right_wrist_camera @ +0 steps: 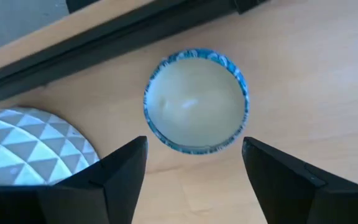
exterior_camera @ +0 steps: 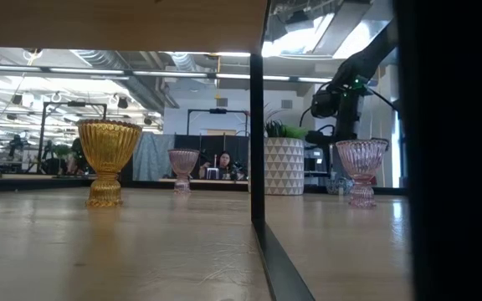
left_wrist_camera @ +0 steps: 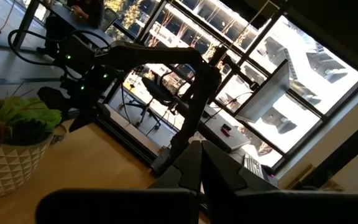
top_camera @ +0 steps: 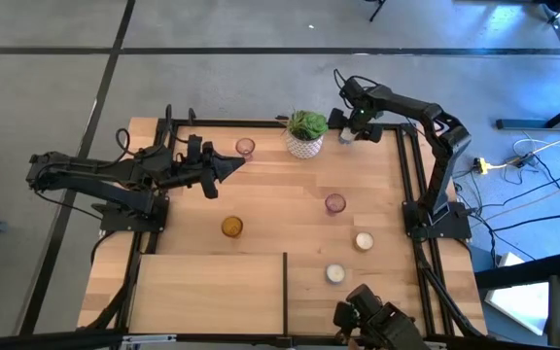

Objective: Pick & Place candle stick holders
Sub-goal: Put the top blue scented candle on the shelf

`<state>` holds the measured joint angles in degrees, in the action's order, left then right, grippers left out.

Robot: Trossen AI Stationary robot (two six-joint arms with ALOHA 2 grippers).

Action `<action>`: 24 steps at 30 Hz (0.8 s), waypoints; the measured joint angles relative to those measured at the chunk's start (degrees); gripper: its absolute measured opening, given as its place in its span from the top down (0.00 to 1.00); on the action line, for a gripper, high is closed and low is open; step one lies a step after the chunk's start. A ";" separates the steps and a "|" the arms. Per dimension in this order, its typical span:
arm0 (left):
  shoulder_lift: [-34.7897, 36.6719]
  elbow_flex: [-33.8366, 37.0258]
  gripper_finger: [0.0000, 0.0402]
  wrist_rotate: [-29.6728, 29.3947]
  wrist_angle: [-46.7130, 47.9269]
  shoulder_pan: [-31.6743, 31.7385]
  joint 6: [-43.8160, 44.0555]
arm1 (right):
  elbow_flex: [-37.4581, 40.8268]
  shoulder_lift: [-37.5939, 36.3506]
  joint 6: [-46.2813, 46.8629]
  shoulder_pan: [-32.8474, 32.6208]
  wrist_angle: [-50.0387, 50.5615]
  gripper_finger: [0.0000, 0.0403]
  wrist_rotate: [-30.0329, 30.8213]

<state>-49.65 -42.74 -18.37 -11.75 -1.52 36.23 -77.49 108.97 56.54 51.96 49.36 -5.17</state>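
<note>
The right gripper (right_wrist_camera: 194,171) is seen above a white holder (right_wrist_camera: 196,101) at the counter's (top_camera: 261,209) far edge, just beside the plant pot (top_camera: 304,144); its fingers (right_wrist_camera: 120,168) are spread apart on either side of the holder, clear of its rim. The left gripper (top_camera: 229,167) is held over the counter's left side with fingers pressed together and empty, near a pink holder (top_camera: 245,147). An amber holder (top_camera: 231,227), a second pink one (top_camera: 334,203) and two white ones (top_camera: 364,241) (top_camera: 334,274) are spread across the counter.
</note>
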 joint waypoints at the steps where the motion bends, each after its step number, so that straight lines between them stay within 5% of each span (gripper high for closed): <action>1: 0.00 0.00 0.99 0.01 0.00 0.00 0.00 | 0.00 0.00 -0.05 -0.01 -0.48 0.33 0.00; 16: 0.01 0.00 0.99 1.81 0.00 0.00 0.04 | 0.00 0.00 -0.20 -0.37 -1.50 0.33 -2.37; 24: 0.01 0.00 0.99 1.97 0.00 0.00 0.04 | 0.00 0.00 -0.18 -0.37 -1.59 0.19 -1.64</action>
<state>-49.65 -42.74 -16.40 -11.75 -1.52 36.27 -77.49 108.97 56.35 51.59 47.77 -6.81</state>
